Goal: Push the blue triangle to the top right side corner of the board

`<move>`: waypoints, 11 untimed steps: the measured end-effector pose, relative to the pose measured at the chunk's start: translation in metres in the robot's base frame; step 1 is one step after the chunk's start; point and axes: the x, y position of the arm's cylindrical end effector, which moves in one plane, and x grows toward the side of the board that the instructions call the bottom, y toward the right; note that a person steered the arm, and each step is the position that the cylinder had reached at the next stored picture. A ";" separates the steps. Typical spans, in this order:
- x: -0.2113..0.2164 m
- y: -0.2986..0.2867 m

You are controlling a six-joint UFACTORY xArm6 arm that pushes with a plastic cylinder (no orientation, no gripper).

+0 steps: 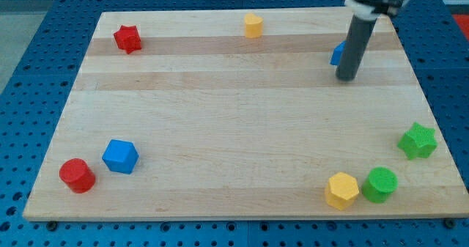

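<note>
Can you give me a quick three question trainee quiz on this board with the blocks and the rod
1. True or false: my tip sits at the near side of the blue triangle, which the rod partly hides.
2. Which block lies nearest the red cylinder? A) blue cube B) red star C) green cylinder
3. Fill in: the block at the board's top edge, near the middle, is coloured ____.

Key: 1 true; 2 A; 3 yellow.
</note>
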 end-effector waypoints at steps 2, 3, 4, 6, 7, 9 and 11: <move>-0.046 0.000; -0.047 0.000; -0.041 -0.011; -0.045 -0.025; -0.054 -0.025; -0.069 -0.015; -0.071 -0.003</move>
